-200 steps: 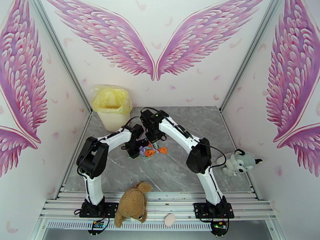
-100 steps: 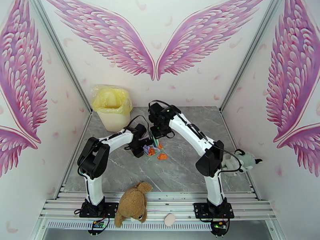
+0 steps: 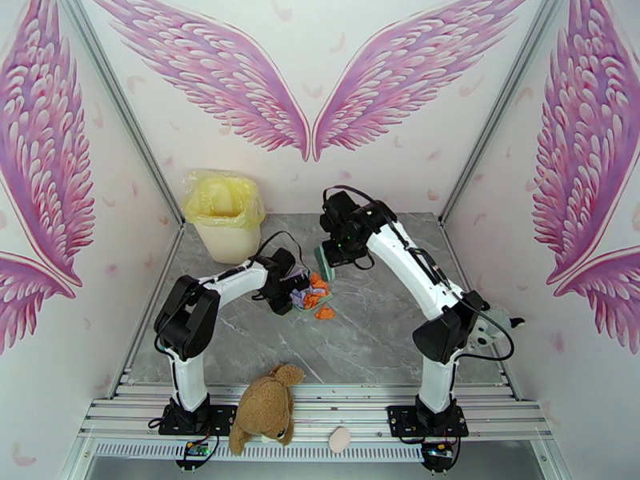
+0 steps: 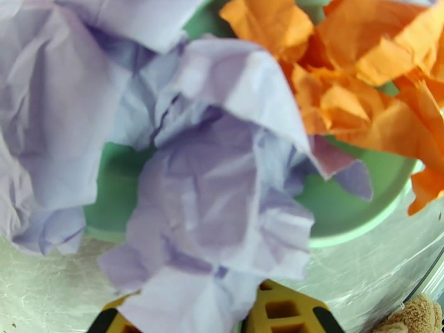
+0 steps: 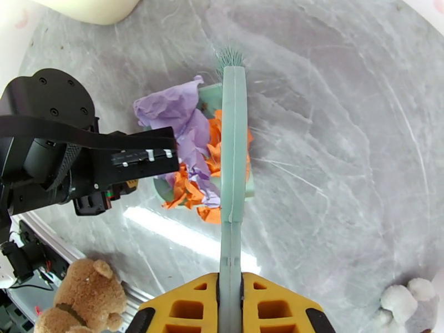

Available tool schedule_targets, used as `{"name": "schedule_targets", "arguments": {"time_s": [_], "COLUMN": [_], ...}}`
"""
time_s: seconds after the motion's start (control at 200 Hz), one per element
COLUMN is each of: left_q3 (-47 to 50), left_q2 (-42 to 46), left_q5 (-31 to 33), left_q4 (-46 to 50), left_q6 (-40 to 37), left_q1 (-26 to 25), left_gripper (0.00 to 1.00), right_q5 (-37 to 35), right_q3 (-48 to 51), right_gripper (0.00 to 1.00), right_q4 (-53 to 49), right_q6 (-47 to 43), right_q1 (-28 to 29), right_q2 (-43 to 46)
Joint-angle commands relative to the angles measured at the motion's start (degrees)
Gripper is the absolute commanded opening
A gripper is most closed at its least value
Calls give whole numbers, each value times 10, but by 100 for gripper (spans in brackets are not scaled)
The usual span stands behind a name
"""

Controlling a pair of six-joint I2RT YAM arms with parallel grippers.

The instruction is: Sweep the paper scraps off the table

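Small white marks on the black bracket of the left arm [image 5: 139,156] are too small to read.

Table [image 3: 376,330]: grey marble with pale veins. A silver frame [image 3: 320,394] runs along the near edge, and winged walls close the left, far and right sides. There is open marble to the right of the pile and on the near side of it, up to the frame. A bin with a yellow bag [image 3: 224,214] stands in the far-left corner. A brown plush toy [image 3: 264,410] lies on the near frame. A grey-white plush [image 3: 490,328] sits at the right edge, partly behind the right arm.

Paper scraps [image 3: 310,291]: crumpled orange and light-purple wads heaped in a mint-green dustpan [image 4: 344,206] at mid-table. The purple ones are on the left and the orange on the right, and they spill over the rim. In the left wrist view the wads [image 4: 222,190] show sharp creases. One loose orange scrap [image 3: 324,313] lies on the marble just beside the dustpan, on its near-right side.

Left gripper [image 3: 286,294]: at the dustpan's left side, with its yellow fingers [image 4: 283,309] under the heap. Purple paper covers the gap between them, so I cannot tell whether it is gripping or not.

Right gripper [image 5: 230,281]: clamped tight on the handle of a mint-green brush [image 5: 233,151]. The brush's length lies over the heap, with the bristles past the far rim of the dustpan. From the top view it is just far-right of the dustpan. I cannot tell whether the bristles touch the table.
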State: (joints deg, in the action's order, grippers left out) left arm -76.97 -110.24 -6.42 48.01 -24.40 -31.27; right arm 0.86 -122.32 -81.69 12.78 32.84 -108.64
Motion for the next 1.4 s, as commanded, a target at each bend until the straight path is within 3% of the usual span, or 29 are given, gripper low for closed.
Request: {"name": "schedule_targets", "arguments": {"time_s": [0.0, 0.42, 0.64, 1.17, 1.395], "left_q3": [-20, -57, -136, -477, -502], "left_q2": [34, 108, 120, 52, 68], "left_q5": [-6, 24, 35, 79, 78], "left_q4": [-1, 51, 155, 396, 393], "left_q6": [3, -3, -7, -33, -30], "left_q1": [-3, -3, 14, 122, 178], "left_gripper": [0, 0, 0, 0, 0], "right_q5": [-24, -24, -8, 40, 67], "right_q3": [8, 104, 198, 318, 355], "right_gripper": [0, 0, 0, 0, 0], "right_q4": [-8, 22, 58, 111, 132], "right_q6": [-10, -25, -34, -55, -58], "right_q1": [-11, -78, -122, -140, -140], "right_q2": [34, 114, 161, 205, 215]}}
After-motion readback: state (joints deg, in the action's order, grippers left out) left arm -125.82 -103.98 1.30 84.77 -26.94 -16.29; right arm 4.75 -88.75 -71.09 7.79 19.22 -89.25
